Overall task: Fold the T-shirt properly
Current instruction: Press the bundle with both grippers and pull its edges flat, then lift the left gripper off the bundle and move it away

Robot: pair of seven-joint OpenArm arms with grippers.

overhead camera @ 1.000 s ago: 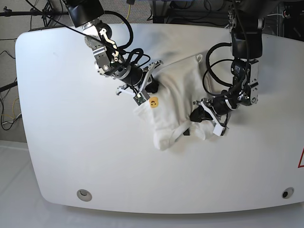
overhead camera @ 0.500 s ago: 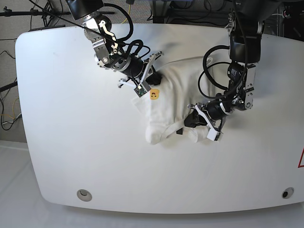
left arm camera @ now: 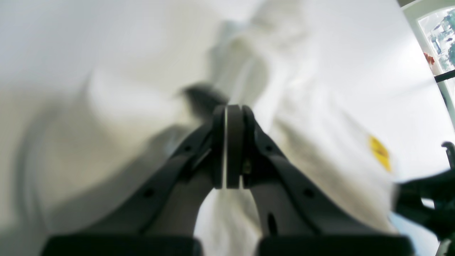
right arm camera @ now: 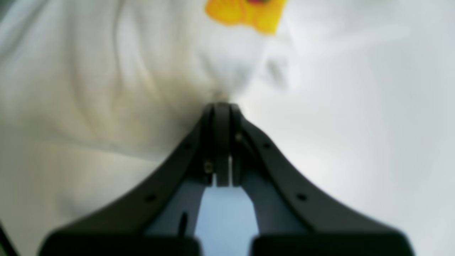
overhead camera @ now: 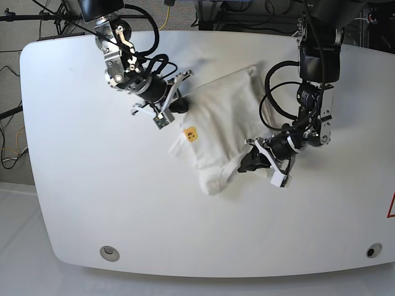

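Observation:
The white T-shirt lies bunched and creased in the middle of the white table, with a small yellow print showing. My right gripper, at the shirt's upper left, is shut on a pinch of its cloth just above the yellow print. My left gripper, at the shirt's lower right edge, is shut with a thin layer of T-shirt between its pads. Both wrist views are blurred.
Cables and dark equipment crowd the far edge of the table. Two round insets sit near the front edge. A red triangle mark shows at the right edge.
My right gripper has pulled its corner of the shirt up and to the left. My left gripper has drifted slightly left and toward the front. The shirt now stretches wider between them.

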